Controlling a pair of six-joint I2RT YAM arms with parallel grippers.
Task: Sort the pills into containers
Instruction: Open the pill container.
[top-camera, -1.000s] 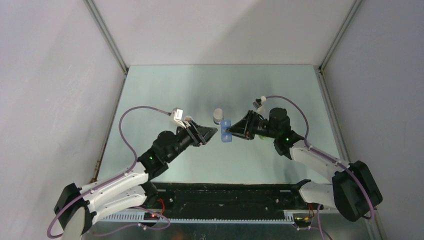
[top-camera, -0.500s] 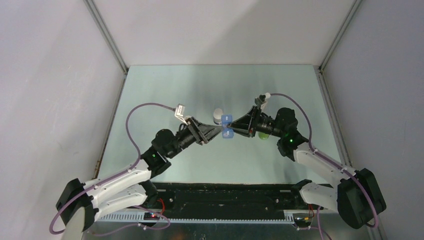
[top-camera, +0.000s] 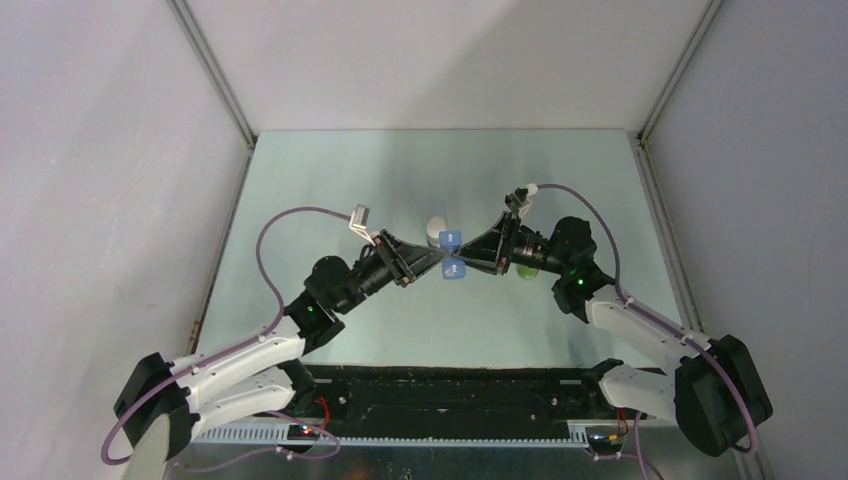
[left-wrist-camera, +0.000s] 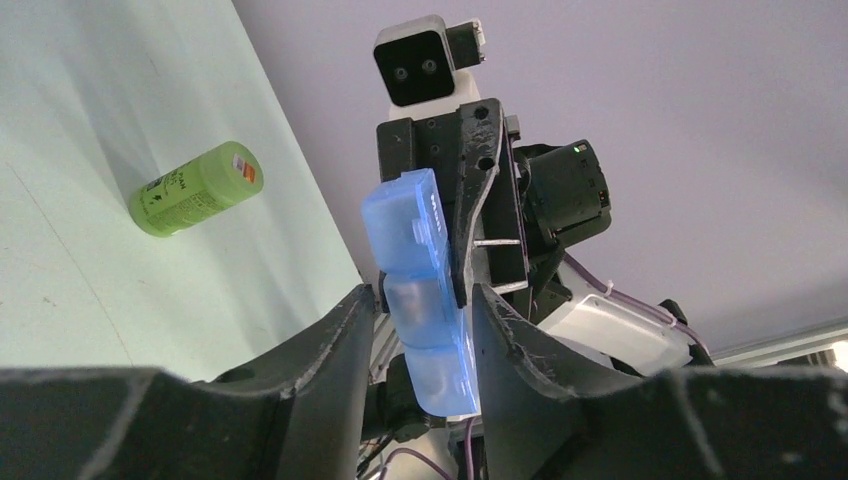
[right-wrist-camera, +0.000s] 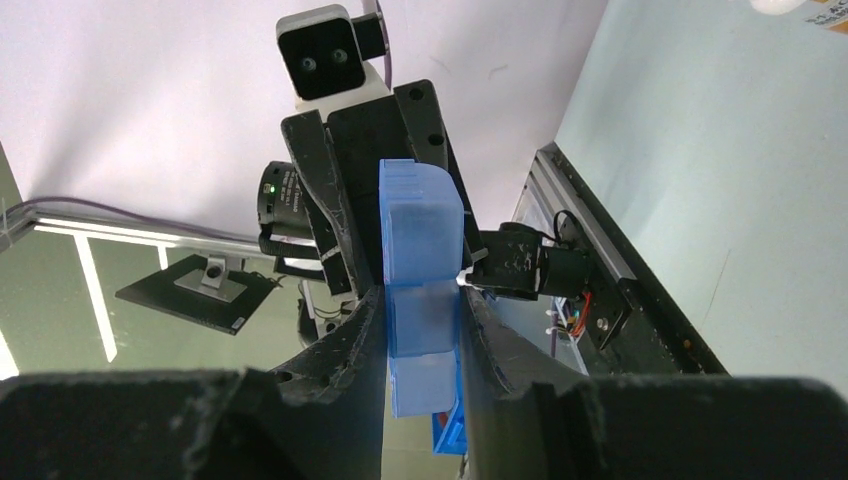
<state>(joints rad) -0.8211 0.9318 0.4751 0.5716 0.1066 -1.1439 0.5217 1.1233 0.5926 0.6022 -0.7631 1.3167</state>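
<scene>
One translucent blue plastic pill box (top-camera: 451, 241), a rectangular row of square compartments, is held up over the centre of the smooth pale-green desk (top-camera: 400, 170). The right tool (right-wrist-camera: 422, 300) clamps its flat sides. The left tool (left-wrist-camera: 420, 298) brackets it narrowly; contact cannot be told. One glossy green cylindrical bottle (left-wrist-camera: 197, 188) stands upright. One white-capped bottle (top-camera: 436, 228) stands nearby.

The middle of the pill box (right-wrist-camera: 420, 220) is between the fingers of the right gripper (right-wrist-camera: 420, 292). Its contents are not discernible. Contact between the left gripper (left-wrist-camera: 424, 292) and the box cannot be confirmed. Behind the right gripper, the green bottle (top-camera: 527, 270) is largely masked.
</scene>
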